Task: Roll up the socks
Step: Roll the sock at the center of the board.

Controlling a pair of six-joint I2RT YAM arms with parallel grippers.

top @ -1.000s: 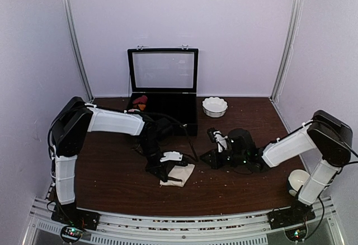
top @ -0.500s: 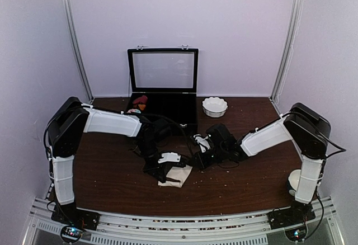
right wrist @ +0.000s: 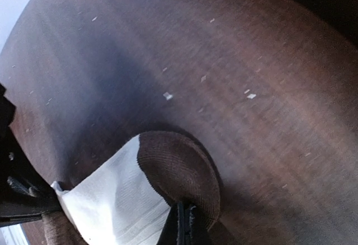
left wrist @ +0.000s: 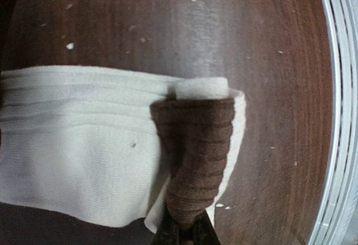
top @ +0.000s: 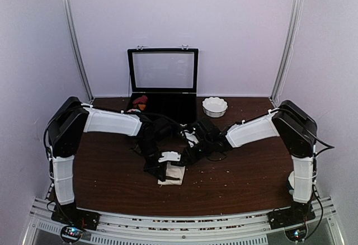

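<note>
Ahead of left gripper [left wrist: 187,232]: cream sock [left wrist: 72,144] flat on table [left wrist: 168,21] | left clamped on its brown ribbed end [left wrist: 193,155] | right gripper [right wrist: 183,222] clamped on brown patch [right wrist: 176,169] | step: likely starting roll | next: both wrists turn together.

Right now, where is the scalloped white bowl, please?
Top view: the scalloped white bowl sits at the back of the table, right of the open black case.

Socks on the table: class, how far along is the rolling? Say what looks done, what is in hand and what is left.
Done: the socks lie together on the table. In hand: the left gripper pinches the brown ribbed end, the right gripper the brown rounded end. Left: the cream fabric lies flat, no roll formed, so the rolling itself remains.
</note>
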